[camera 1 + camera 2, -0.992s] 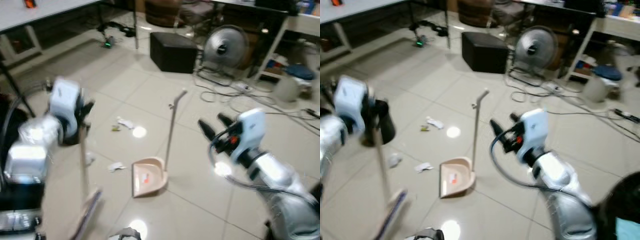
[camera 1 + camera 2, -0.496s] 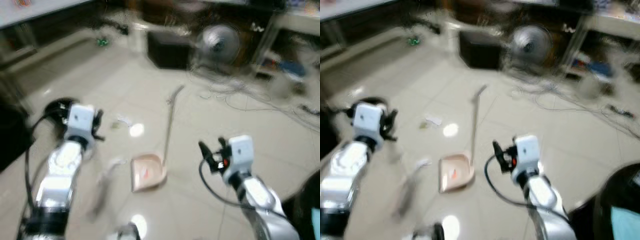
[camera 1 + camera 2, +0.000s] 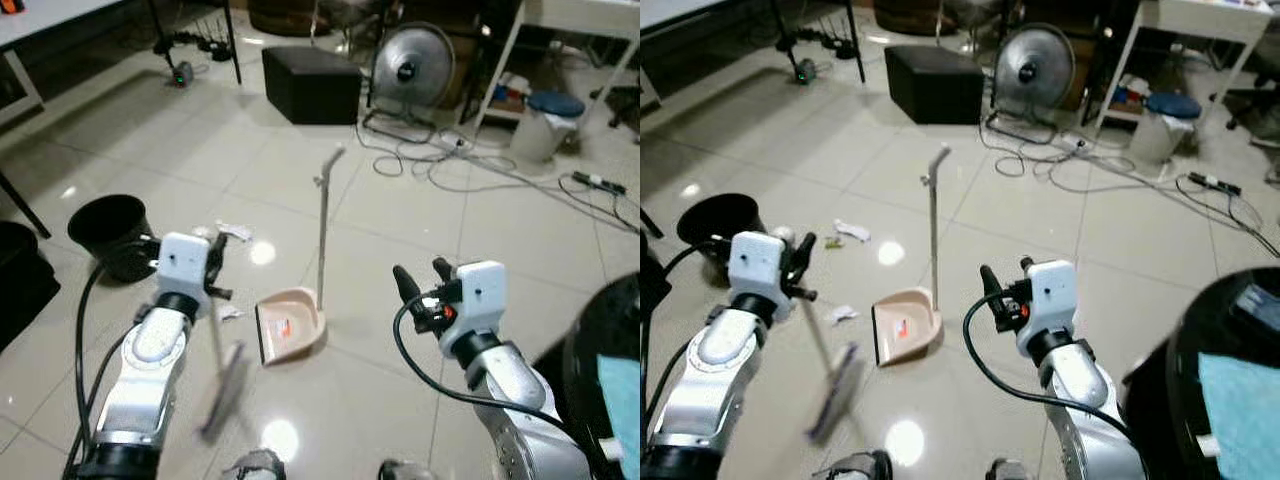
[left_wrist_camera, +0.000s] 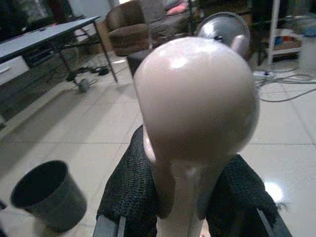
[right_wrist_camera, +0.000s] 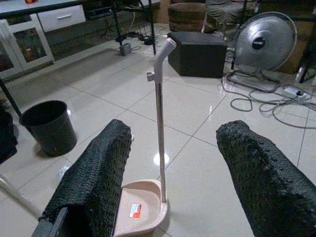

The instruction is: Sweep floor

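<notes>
We stand on glossy cream floor tiles (image 3: 120, 130) reflecting ceiling lights; beyond sit a black box (image 3: 311, 84), a floor fan (image 3: 412, 72), tangled cables (image 3: 455, 165) and a black bucket (image 3: 110, 234).

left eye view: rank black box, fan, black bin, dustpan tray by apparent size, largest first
1. Black box and fan: look about alike, no ranking between them.
2. Black bin, nearer the camera, so unsure.
3. Dustpan tray, nearest, yet looks smallest.

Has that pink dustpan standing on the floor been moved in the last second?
No. The dustpan sits the same way against the paper scraps and tile seams beside it; the whole picture shifted, so the camera moved.
</notes>
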Robot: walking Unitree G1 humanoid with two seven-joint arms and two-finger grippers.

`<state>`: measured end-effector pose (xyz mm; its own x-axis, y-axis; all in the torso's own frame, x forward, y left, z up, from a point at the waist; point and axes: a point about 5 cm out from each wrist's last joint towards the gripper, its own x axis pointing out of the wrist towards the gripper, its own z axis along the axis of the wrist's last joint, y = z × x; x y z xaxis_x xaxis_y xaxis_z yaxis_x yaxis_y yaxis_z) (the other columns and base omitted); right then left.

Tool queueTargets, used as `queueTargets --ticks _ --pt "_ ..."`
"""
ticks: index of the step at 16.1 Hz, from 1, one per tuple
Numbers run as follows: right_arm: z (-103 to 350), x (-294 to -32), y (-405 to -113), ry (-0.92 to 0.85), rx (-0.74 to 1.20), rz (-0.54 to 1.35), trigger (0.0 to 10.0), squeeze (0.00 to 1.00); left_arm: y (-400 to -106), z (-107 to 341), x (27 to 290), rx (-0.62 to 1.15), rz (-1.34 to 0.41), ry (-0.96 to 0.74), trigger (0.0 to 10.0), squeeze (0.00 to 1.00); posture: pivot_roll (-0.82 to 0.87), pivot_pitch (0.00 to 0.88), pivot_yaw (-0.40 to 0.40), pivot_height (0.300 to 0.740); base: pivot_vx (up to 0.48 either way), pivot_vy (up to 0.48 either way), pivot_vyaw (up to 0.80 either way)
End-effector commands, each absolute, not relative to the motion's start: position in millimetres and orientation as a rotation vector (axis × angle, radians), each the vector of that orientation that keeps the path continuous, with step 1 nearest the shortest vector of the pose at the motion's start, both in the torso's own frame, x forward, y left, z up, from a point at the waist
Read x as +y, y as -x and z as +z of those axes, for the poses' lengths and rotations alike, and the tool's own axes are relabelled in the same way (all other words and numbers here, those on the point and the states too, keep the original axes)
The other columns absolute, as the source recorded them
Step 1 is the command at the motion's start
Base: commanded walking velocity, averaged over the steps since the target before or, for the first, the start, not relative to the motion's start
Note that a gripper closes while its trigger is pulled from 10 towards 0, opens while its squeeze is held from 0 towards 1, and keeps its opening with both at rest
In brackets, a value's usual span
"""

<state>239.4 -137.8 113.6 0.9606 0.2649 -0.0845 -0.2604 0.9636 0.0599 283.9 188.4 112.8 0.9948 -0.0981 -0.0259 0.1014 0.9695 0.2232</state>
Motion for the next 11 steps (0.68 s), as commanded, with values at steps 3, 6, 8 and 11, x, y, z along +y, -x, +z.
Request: queueTargets --ticks 3,6,8,11 --pt "118 -137 -240 -0.064 0.066 0.272 10.0 0.00 -284 126 177 -0.035 -0.147 -0.232 10.0 0.00 -0.03 0.120 0.041 0.740 0.000 0.099 0.00" --pt "120 -133 -242 -0.083 0.065 0.280 10.0 0.00 -283 129 169 -0.037 -0.170 -0.228 10.0 0.00 -0.03 0.127 0.044 0.740 0.000 0.398 0.00" --pt "121 -131 -244 -0.096 0.065 0.290 10.0 0.00 -283 131 169 -0.035 -0.171 -0.224 10.0 0.00 -0.02 0.131 0.041 0.740 0.000 0.437 0.00" --pt "118 -129 -245 -0.093 0.076 0.305 10.0 0.00 -285 133 174 -0.034 -0.152 -0.225 10.0 0.00 -0.01 0.126 0.042 0.740 0.000 0.436 0.00"
